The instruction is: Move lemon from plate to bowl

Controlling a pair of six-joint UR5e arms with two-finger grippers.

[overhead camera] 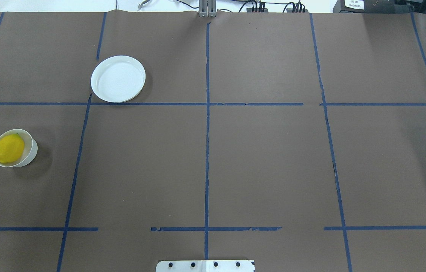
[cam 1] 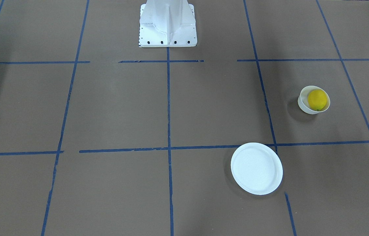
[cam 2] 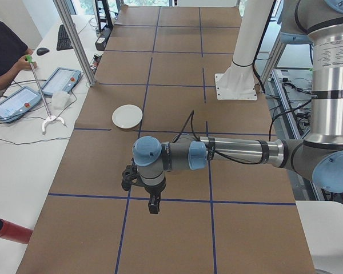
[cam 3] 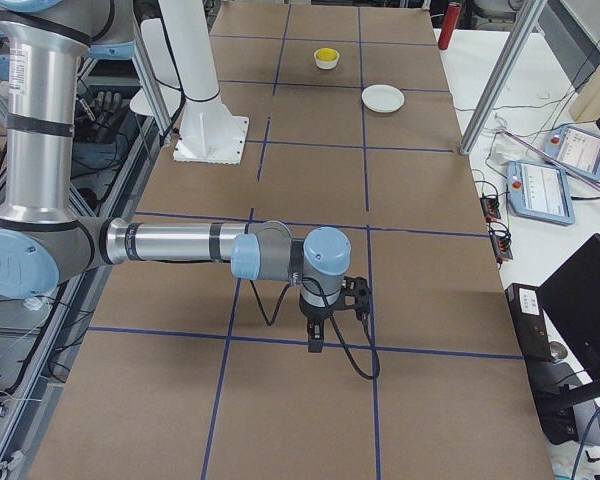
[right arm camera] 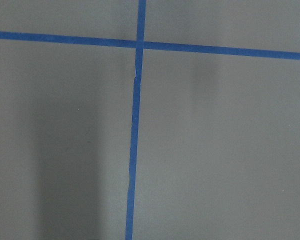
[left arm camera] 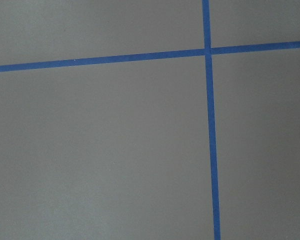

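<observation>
The lemon (overhead camera: 8, 148) sits in the bowl (overhead camera: 33, 149), close to the table's left edge. The plate (overhead camera: 118, 79) lies well apart from it, nearer the far edge, on the left half. Both arms hang high over the table, fingers pointing down. From the side I cannot tell how wide the left gripper (cam 2: 153, 204) or the right gripper (cam 3: 315, 340) stands.
</observation>
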